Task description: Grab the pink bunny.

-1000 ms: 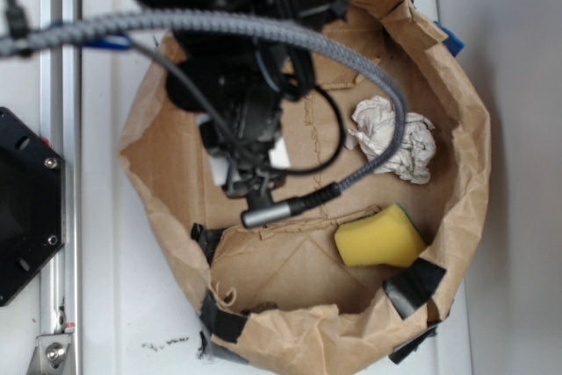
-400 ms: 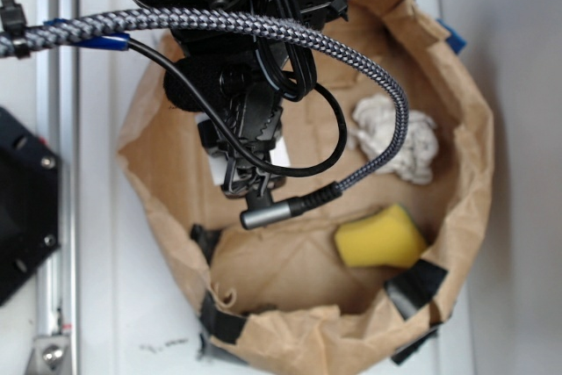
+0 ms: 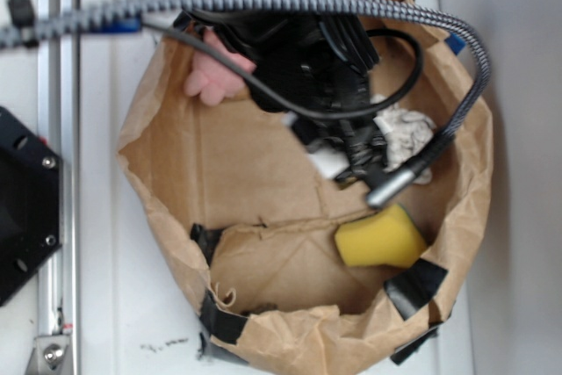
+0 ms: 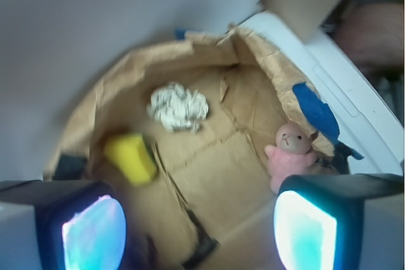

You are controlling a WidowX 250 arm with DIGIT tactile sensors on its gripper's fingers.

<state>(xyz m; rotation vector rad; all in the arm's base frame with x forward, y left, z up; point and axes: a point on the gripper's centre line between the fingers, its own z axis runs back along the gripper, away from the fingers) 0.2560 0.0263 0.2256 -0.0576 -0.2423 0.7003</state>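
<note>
The pink bunny (image 4: pixel 290 156) sits upright against the paper wall of the brown paper bag (image 3: pixel 167 191), in the far-left corner in the exterior view, where only part of its pink body (image 3: pixel 211 76) shows beneath the arm and cables. It is not held.

The gripper (image 4: pixel 199 232) hangs above the bag floor with jaws spread wide and nothing between them. In the wrist view the bunny lies just beside the right-hand finger pad (image 4: pixel 304 229), not centred in the gap.

Risks, as judged:
- A descent from this offset would likely bring one finger down onto the bunny or pinch only a limb, and the soft plush could slip free.
- The bunny rests against the bag wall, so the outer finger may catch the wall, fold it inward or drag the bag across the white tabletop (image 3: pixel 97 305).
- The braided cable (image 3: pixel 290 2) loops low over the bag and could snag the rim.

Other items: a crumpled paper ball (image 4: pixel 178 107) and a yellow sponge (image 4: pixel 131 156) lie well apart from the bunny and do not obstruct the approach. The wrist view is blurred, so the exact clearance between bunny and wall cannot be confirmed.
</note>
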